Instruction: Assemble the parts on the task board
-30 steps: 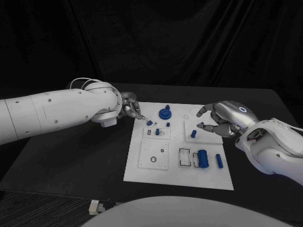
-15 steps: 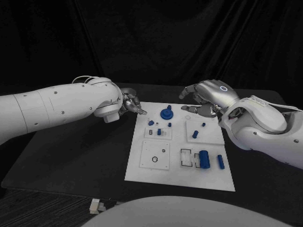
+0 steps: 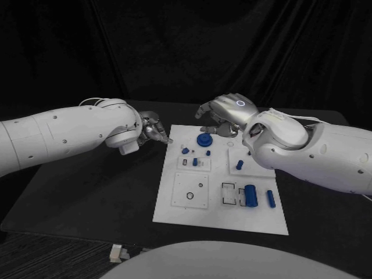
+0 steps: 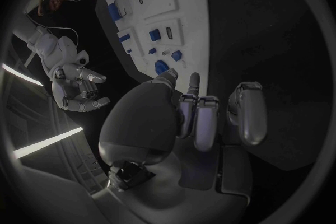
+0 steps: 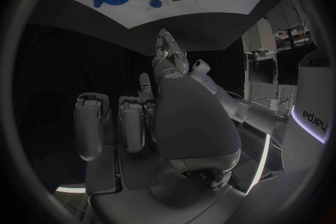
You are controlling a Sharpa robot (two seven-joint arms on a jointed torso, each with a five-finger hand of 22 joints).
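I see white task board point(image 3: 222, 197), rectangular, long axis running away from me, blue parts point(image 3: 250, 195) on it. Left hand point(image 3: 155, 130) fingers curled, empty; right hand point(image 3: 222, 114) fingers spread, empty.

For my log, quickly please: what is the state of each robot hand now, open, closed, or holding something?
Left robot hand: closed, fingers curled, holds nothing.
Right robot hand: open, fingers apart, holds nothing, above the far edge of the task board.

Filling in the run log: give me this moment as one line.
left hand: empty, beside task board | right hand: empty, above board's far edge | round blue part: on board, untouched
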